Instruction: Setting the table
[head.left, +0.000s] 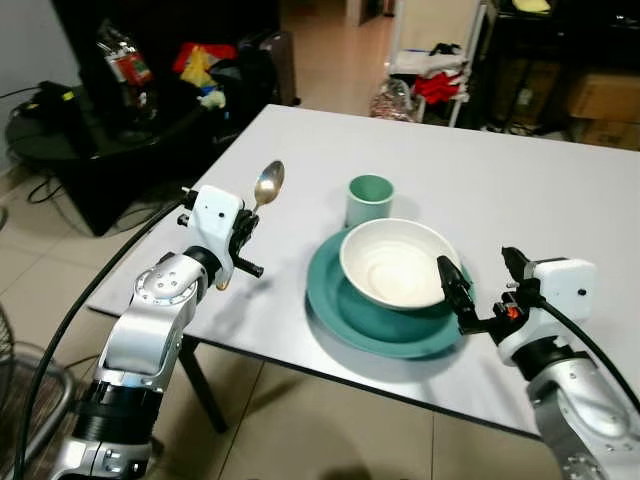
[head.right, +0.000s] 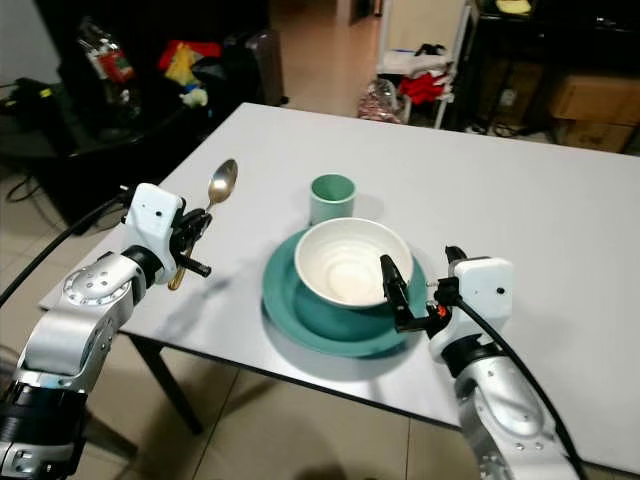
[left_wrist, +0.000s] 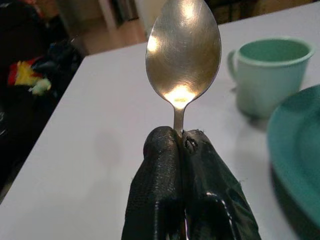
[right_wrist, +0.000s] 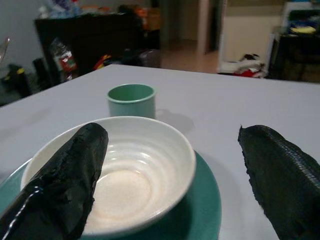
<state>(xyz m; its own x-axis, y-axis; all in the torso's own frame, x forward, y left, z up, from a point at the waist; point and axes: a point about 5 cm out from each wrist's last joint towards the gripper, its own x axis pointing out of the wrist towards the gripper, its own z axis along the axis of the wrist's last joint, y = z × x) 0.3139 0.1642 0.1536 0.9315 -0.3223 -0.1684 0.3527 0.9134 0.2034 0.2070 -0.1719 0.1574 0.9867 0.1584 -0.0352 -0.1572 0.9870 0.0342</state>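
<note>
A metal spoon (head.left: 269, 183) stands upright over the white table's (head.left: 560, 200) left part, its handle pinched in my shut left gripper (head.left: 246, 228); the left wrist view has the spoon bowl (left_wrist: 183, 50) just above the closed fingertips (left_wrist: 162, 142). A white bowl (head.left: 398, 262) sits on a teal plate (head.left: 340, 312) near the table's front edge. Just behind them is a green cup (head.left: 369, 199). My right gripper (head.left: 485, 278) is open at the plate's right side, one finger (right_wrist: 65, 170) over the bowl's rim, the other finger (right_wrist: 280, 170) outside the plate.
A black cabinet (head.left: 110, 120) with clutter stands left of the table. A rack with clothes (head.left: 435, 70) and cardboard boxes (head.left: 600, 100) lie beyond the far edge. Tiled floor (head.left: 300, 420) is below the front edge. The table's right half is bare.
</note>
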